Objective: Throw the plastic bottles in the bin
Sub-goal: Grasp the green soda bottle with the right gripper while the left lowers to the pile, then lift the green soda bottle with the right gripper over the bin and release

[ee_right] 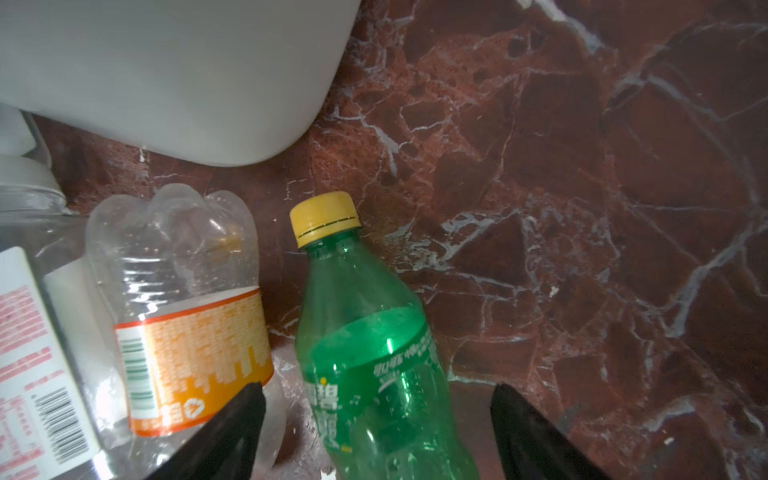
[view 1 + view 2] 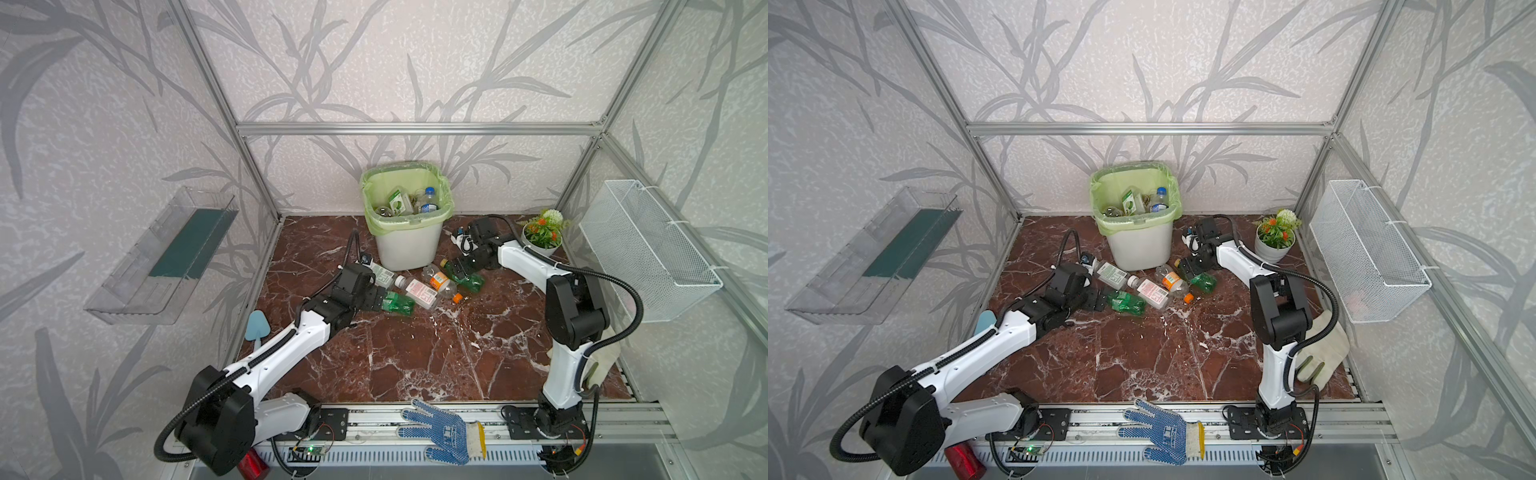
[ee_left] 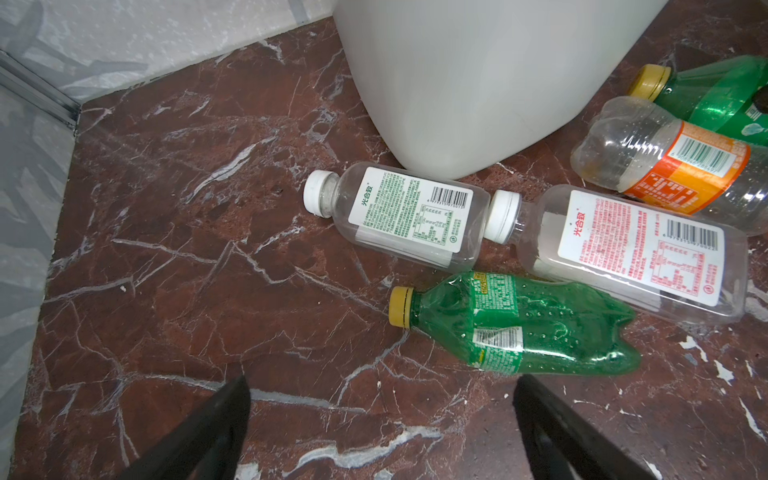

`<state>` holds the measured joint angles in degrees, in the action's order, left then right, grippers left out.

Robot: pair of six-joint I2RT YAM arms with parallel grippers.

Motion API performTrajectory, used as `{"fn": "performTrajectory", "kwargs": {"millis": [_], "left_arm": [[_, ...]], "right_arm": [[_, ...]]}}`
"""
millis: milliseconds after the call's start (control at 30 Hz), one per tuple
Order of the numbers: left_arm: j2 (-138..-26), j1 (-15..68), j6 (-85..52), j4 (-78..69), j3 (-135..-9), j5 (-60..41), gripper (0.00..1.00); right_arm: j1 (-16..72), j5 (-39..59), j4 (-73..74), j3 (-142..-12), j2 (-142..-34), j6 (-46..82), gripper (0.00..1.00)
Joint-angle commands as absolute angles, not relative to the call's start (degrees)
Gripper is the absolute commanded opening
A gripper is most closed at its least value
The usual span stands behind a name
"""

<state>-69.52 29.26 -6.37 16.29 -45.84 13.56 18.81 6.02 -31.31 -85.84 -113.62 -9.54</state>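
My left gripper [image 3: 382, 380] hangs wide and empty, a crushed green bottle [image 3: 519, 324] lying just ahead on the marble floor [image 3: 208, 270]. Further in, my right gripper [image 1: 376, 386] straddles an uncrushed green bottle [image 1: 365, 340], jaws apart, gaps either side. Farthest back, the lined bin [image 2: 405, 245] holds several bottles [image 2: 428, 199]

A robotics lab test cell dressed like a home corner: an aluminium frame [image 2: 415, 128] carries leaf-patterned wallpaper panels [image 2: 374, 62], and robot arms [image 2: 286, 345] are bolted to a rail [image 2: 370, 415] at a marble-look desk [image 2: 415, 353], which holds a lined bin [image 2: 405, 249] and a potted plant [image 2: 542, 232].
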Motion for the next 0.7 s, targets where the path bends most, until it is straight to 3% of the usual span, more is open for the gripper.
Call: {"fn": "performTrajectory", "kwargs": {"millis": [0,300,433,667], "left_arm": [[-70.27,29.53,-7.25,17.05,-45.24,14.92,0.99],[-71.31,29.47,-7.75,17.05,-45.34,15.30,0.99],[-71.76,29.48,-8.04,17.05,-45.53,15.46,0.99],[-71.30,29.53,-8.92,15.46,-44.54,16.32,0.99]], "right_arm": [[19.65,4.26,-36.52,-88.65,-116.51,-10.98,0.83],[19.86,-2.81,-42.86,-93.96,-121.69,-7.23,0.69],[19.86,-3.30,-45.11,-95.66,-122.63,-5.68,0.57],[19.25,0.94,-42.80,-93.78,-111.27,-1.53,0.46]]}}
